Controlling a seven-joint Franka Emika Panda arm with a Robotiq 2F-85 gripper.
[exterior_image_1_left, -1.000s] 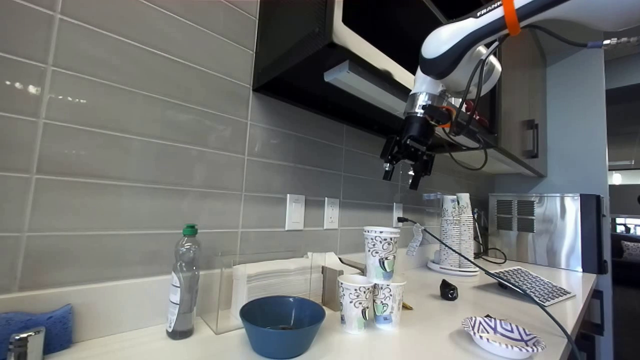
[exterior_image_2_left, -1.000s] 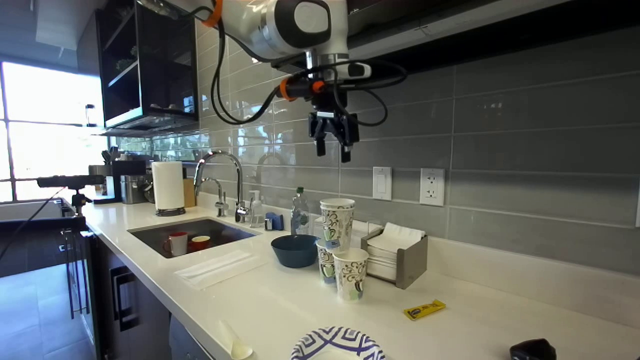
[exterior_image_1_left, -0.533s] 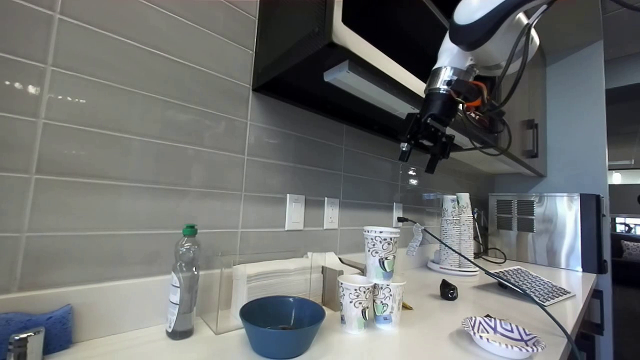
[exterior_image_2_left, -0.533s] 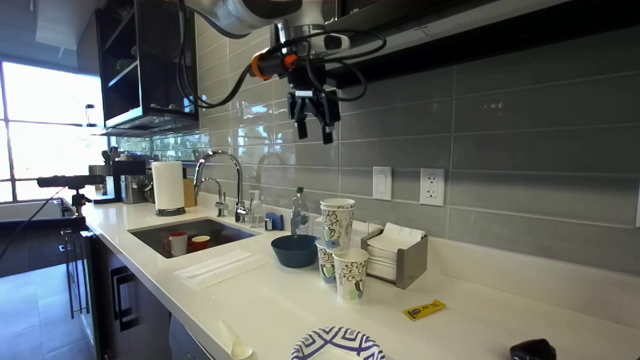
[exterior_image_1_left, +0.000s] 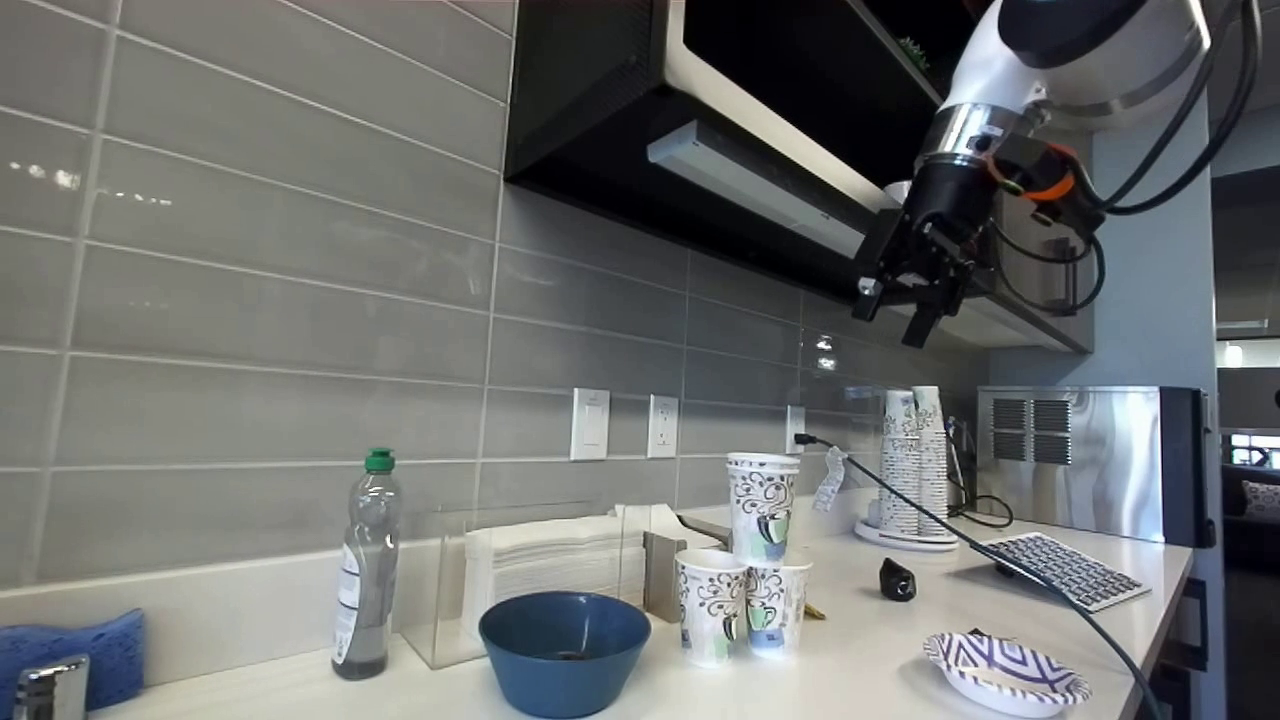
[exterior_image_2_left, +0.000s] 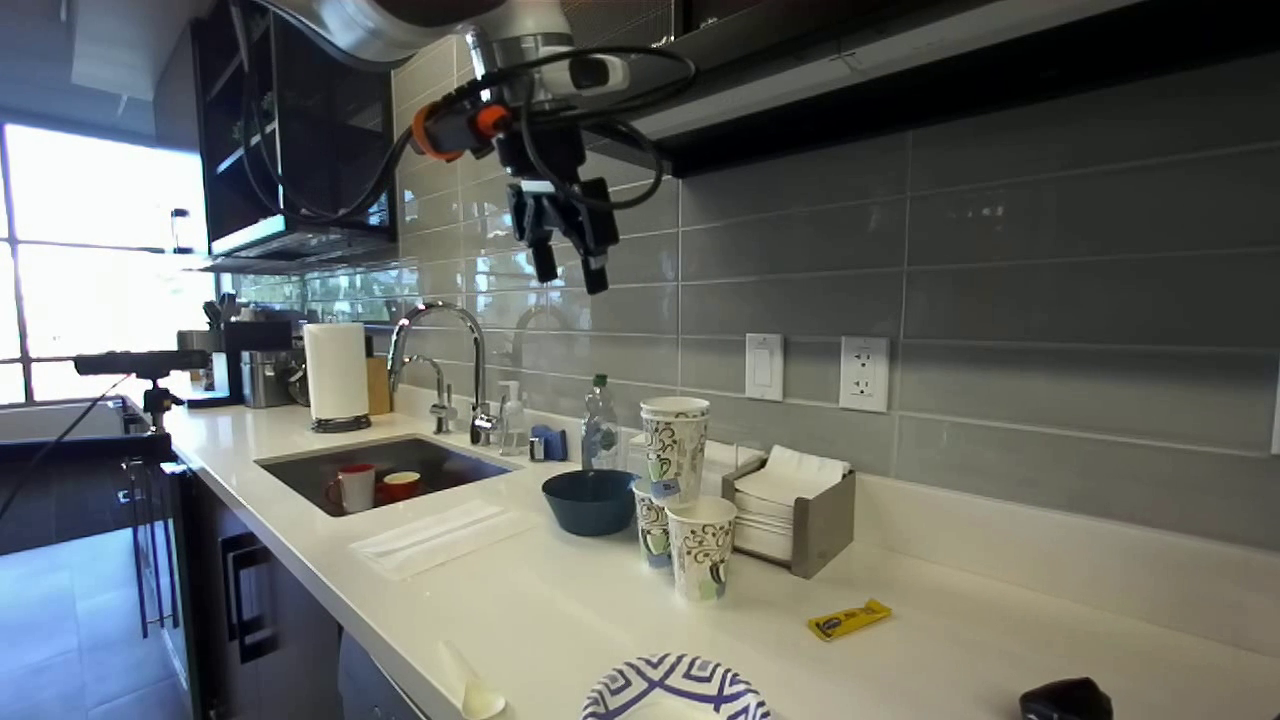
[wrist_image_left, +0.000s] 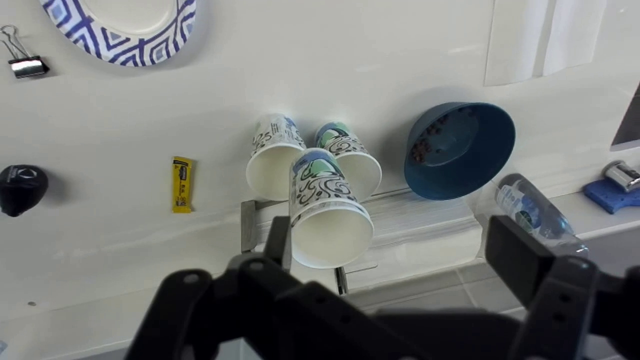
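Observation:
My gripper is open and empty, high above the counter. It shows in both exterior views (exterior_image_1_left: 892, 322) (exterior_image_2_left: 570, 277) and in the wrist view (wrist_image_left: 392, 245). Below it stand patterned paper cups: two upright side by side (exterior_image_1_left: 711, 605) (exterior_image_1_left: 780, 612), with a nested upper stack (exterior_image_1_left: 763, 505) (wrist_image_left: 320, 185) resting on them. In the wrist view, the upper stack appears beside one finger; in the exterior views the gripper is well apart from it. A blue bowl (exterior_image_1_left: 564, 660) (exterior_image_2_left: 590, 505) beside the cups holds small brown pieces, visible in the wrist view (wrist_image_left: 475, 170).
A napkin holder (exterior_image_2_left: 825, 525) and a soap bottle (exterior_image_1_left: 367, 590) stand near the wall. A patterned paper plate (wrist_image_left: 135, 47), yellow packet (wrist_image_left: 182, 185), black object (wrist_image_left: 22, 189) and binder clip (wrist_image_left: 27, 66) lie on the counter. Dark cabinetry (exterior_image_1_left: 600, 110) overhangs; a cable (exterior_image_1_left: 940, 525) crosses the counter.
My open gripper has risen, then shifted sideways: rightward in an exterior view, leftward in an exterior view from elsewhere. The cups, bowl and other objects have not moved.

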